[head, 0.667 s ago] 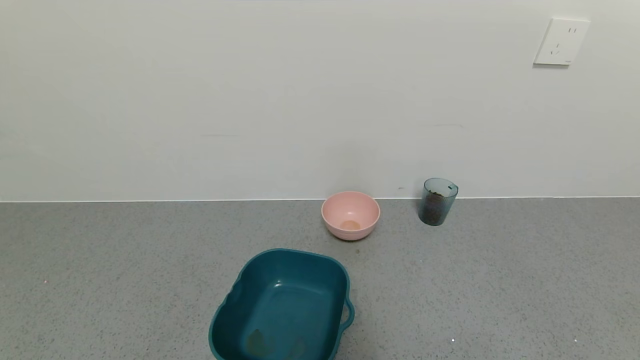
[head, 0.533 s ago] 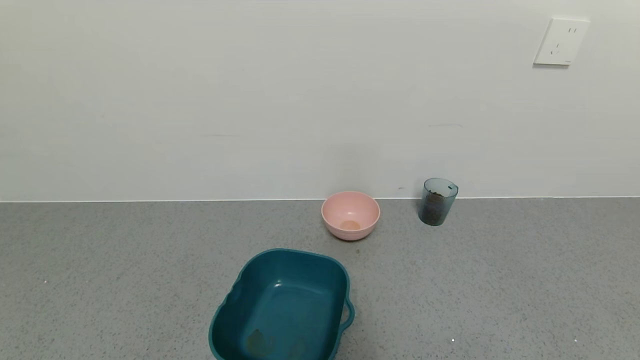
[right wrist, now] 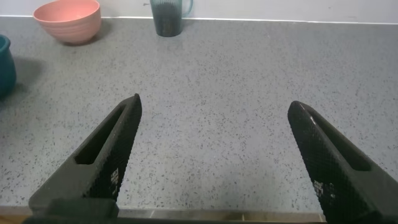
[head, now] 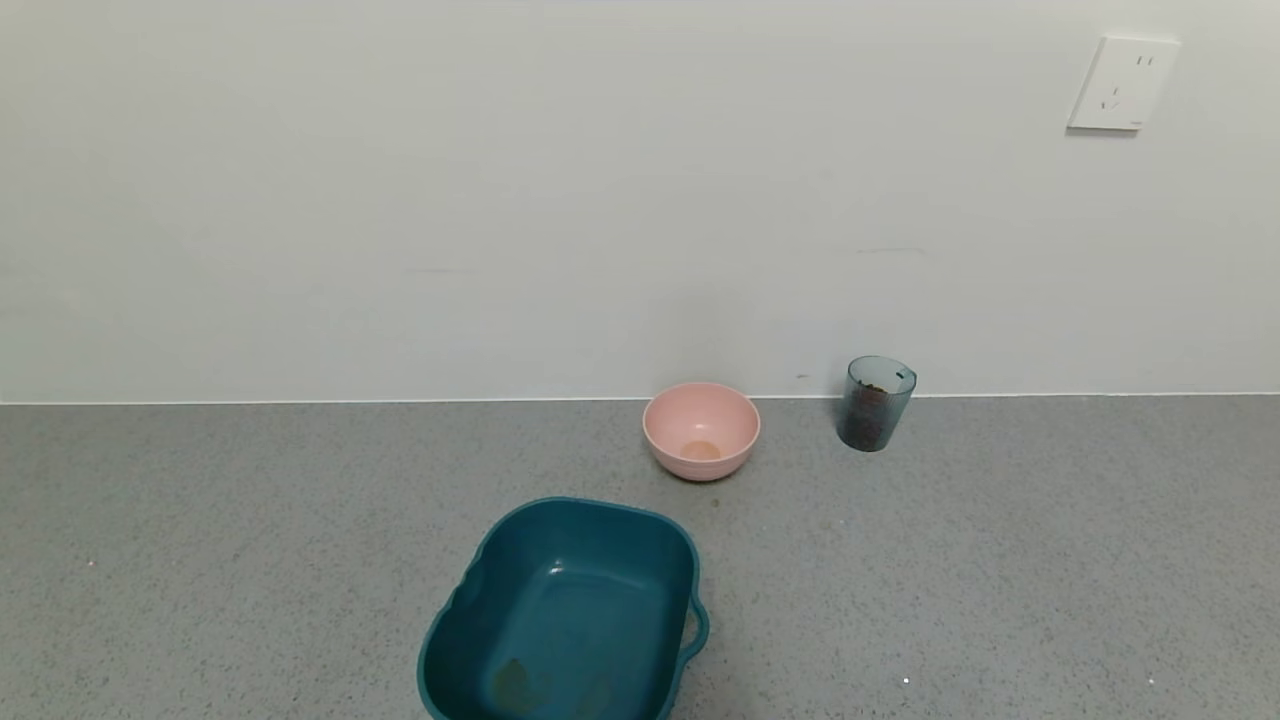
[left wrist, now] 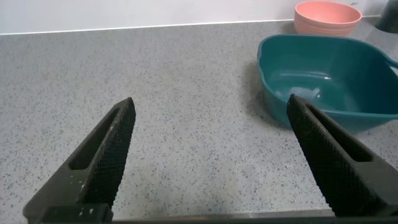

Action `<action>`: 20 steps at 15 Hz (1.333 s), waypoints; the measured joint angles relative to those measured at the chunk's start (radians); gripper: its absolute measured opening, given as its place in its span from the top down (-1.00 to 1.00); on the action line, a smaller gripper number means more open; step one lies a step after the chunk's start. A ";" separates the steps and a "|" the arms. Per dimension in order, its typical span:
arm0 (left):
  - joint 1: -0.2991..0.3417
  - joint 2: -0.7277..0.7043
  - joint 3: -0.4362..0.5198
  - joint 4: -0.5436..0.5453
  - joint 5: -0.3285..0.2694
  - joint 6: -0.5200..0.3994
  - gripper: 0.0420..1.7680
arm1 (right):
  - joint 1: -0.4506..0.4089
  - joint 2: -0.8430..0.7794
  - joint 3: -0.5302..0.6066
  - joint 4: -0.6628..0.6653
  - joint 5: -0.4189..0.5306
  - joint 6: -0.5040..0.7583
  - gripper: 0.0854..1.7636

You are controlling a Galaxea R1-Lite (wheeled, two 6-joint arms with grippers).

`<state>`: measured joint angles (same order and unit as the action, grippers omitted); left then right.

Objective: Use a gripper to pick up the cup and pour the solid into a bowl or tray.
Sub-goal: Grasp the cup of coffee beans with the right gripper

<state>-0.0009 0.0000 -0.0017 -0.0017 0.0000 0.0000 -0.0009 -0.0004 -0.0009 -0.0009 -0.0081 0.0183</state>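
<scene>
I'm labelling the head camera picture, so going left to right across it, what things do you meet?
Teal tub → pink bowl → blue-green cup holding the brown beans → white wall socket.

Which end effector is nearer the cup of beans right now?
Right. The right end effector, open, faces the cup across bare counter. The left end effector, open, sits by the teal tub, with the cup beyond it.

The speckled grey desk runs back to a white wall. Far back by the wall stand a pink bowl and, to its right, the cup. The teal tub sits nearer, left of both.
</scene>
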 joint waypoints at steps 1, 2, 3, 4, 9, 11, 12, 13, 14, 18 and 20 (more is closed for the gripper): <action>0.000 0.000 0.000 0.000 0.000 0.000 -0.98 | 0.001 0.000 -0.004 0.003 0.000 -0.004 -0.94; 0.000 0.000 0.000 0.000 0.000 0.000 -0.98 | 0.000 0.000 -0.016 0.008 0.003 -0.006 -0.94; 0.000 0.000 0.000 0.000 0.000 0.000 -0.98 | 0.001 0.006 -0.036 0.010 0.008 -0.007 -0.94; 0.000 0.000 0.000 0.000 0.000 0.000 -0.98 | 0.001 0.020 -0.061 0.014 0.011 -0.009 -0.94; 0.000 0.000 0.000 0.000 0.000 0.000 -0.98 | 0.001 0.228 -0.244 0.006 0.058 -0.016 -0.94; 0.000 0.000 0.000 0.000 0.000 0.000 -0.98 | 0.003 0.358 -0.338 0.003 0.076 -0.020 -0.94; 0.000 0.000 0.000 0.000 0.000 0.000 -0.98 | 0.004 0.427 -0.380 0.001 0.085 -0.021 -0.94; 0.000 0.000 0.000 0.000 0.000 0.000 -0.98 | 0.006 0.503 -0.429 -0.003 0.094 -0.022 -0.94; 0.000 0.000 0.000 0.000 0.000 0.000 -0.98 | 0.008 0.574 -0.469 -0.009 0.105 -0.022 -0.94; 0.000 0.000 0.000 0.000 0.000 0.000 -0.98 | 0.023 0.861 -0.561 -0.133 0.126 -0.024 -0.94; 0.000 0.000 0.000 0.000 0.000 0.000 -0.98 | 0.028 1.027 -0.574 -0.251 0.127 -0.025 -0.94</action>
<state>-0.0009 0.0000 -0.0017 -0.0017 0.0000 0.0000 0.0268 1.0266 -0.5747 -0.2515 0.1191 -0.0066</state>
